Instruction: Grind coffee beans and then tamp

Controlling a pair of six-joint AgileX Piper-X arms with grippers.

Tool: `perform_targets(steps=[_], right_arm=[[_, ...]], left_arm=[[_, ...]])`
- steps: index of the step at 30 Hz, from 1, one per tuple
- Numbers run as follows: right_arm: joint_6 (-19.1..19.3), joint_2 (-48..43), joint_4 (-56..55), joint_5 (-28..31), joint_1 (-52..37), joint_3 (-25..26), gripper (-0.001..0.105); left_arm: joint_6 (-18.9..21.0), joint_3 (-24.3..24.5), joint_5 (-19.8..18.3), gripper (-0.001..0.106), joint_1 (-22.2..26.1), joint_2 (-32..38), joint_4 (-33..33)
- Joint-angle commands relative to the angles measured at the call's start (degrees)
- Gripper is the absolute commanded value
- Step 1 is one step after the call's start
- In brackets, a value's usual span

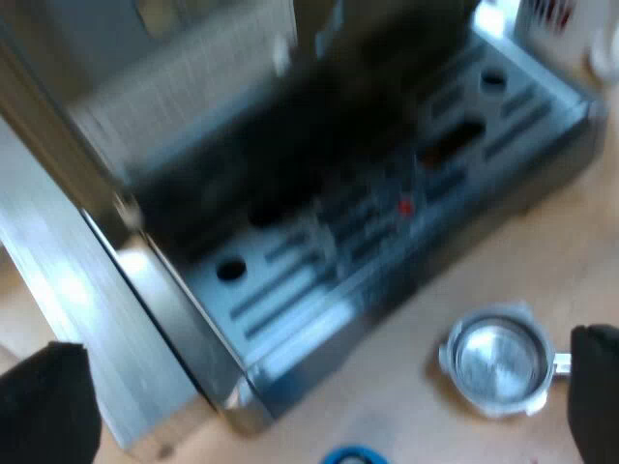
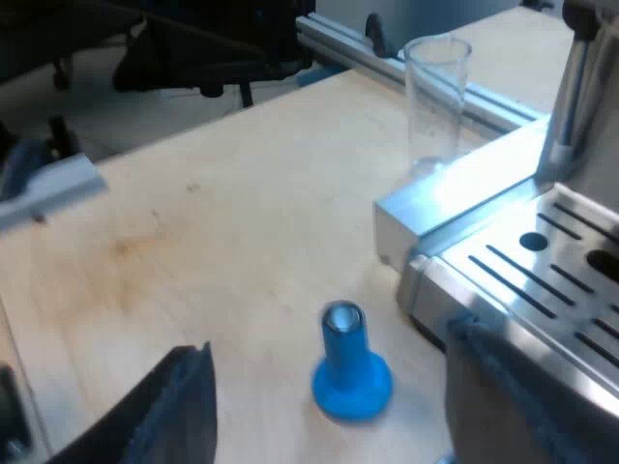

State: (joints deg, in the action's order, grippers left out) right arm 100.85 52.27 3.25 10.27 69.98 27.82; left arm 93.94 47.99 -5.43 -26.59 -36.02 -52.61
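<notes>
The metal holder (image 1: 498, 360) lies loose on the wooden table (image 1: 580, 261) just off the espresso machine's drip tray (image 1: 387, 222), its round basket facing up and looking empty. My left gripper (image 1: 319, 406) hovers above the tray's corner, open, with one finger (image 1: 595, 387) beside the holder, whose handle is hidden. A blue tamper (image 2: 351, 372) stands upright on the table near the corner of the drip tray (image 2: 542, 280). My right gripper (image 2: 338, 425) is open above it, one finger (image 2: 174, 406) on each side, holding nothing.
A clear measuring glass (image 2: 437, 97) stands empty on the table by the machine's side. A metal rail (image 2: 387, 63) runs along the table's edge beyond it, with dark chair legs (image 2: 213, 58) on the floor further off. Bare wood (image 2: 213, 242) stretches away from the tamper.
</notes>
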Motion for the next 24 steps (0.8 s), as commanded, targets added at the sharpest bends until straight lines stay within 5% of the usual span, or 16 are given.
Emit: perform_targets(steps=[1,11,13,24], right_arm=[[-3.0,-0.8,-5.8,-0.3,0.0,5.3,0.054],[-3.6,-4.2,-27.1,4.6,-1.8,18.2,0.054],[-6.9,-4.7,-34.3,4.3,-6.2,21.6,0.054],[-12.3,-4.7,-46.9,-4.1,-26.0,23.4,0.054]], left_arm=[[0.7,2.2,1.0,0.105,-0.1,0.8,-0.1],[0.7,6.6,1.0,0.105,-0.1,0.8,0.0],[0.9,7.2,1.0,0.105,0.5,0.8,0.7],[4.5,7.2,-4.0,0.105,12.5,-1.7,1.2]])
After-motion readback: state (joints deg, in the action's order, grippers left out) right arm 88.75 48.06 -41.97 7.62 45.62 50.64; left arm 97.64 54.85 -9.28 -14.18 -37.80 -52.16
